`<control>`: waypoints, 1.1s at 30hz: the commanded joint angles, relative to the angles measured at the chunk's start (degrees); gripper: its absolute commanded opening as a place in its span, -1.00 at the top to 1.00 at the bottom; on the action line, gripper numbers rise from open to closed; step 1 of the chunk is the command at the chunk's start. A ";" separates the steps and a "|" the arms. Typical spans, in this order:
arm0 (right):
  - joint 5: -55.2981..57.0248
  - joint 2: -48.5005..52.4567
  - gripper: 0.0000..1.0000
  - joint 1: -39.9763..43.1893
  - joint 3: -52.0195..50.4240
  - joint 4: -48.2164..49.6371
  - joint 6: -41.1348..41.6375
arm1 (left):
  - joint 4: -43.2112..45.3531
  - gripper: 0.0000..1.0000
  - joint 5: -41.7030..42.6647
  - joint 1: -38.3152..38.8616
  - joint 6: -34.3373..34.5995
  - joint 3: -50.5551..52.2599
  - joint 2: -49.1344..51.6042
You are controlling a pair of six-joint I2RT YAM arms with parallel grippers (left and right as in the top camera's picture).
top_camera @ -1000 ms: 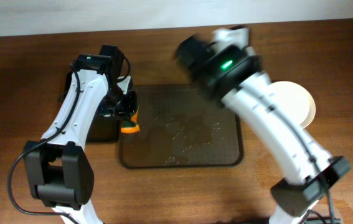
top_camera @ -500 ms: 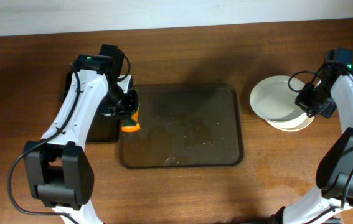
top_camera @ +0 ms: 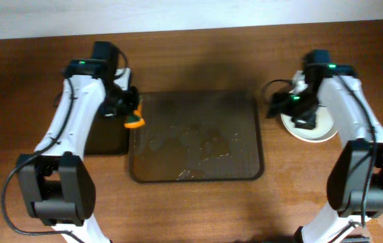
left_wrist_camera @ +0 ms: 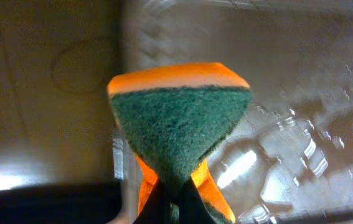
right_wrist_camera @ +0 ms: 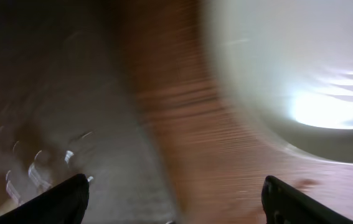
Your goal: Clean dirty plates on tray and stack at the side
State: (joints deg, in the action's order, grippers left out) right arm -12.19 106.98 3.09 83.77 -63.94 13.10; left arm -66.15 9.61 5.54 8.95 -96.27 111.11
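Observation:
The dark brown tray lies mid-table with wet streaks on it and no plates. The plates sit stacked on the wood to its right, partly under my right arm; the top one looks white and plain. My right gripper hangs open over the gap between tray and stack; its fingers stand wide apart with nothing between them. My left gripper is shut on a green and orange sponge at the tray's upper left corner.
A smaller black tray lies left of the brown one, under my left arm. Bare wooden table runs along the front. The right wrist view is blurred by motion.
My right arm swung across the tray to the plates at the right, then opened its jaws and drew back left off the stack. The left arm shifted slightly up and left with the sponge.

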 commanded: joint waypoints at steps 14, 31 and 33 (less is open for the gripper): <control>4.35 -13.09 -0.98 -35.63 -0.20 3.19 16.35 | -12.70 0.42 -1.64 -12.90 -0.90 -17.88 11.87; 20.85 -34.99 -0.97 -48.87 -1.66 -16.06 20.28 | -27.56 -0.99 -0.83 -12.48 -0.90 -30.51 11.89; 20.26 -38.91 -0.97 -42.73 -8.02 -10.36 19.06 | -27.56 -0.99 -0.85 -12.46 -0.90 -30.51 11.89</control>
State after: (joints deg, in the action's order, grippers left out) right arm 7.42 72.05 -45.19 81.32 -78.24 33.04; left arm -93.76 8.19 -7.09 8.36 -126.28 123.55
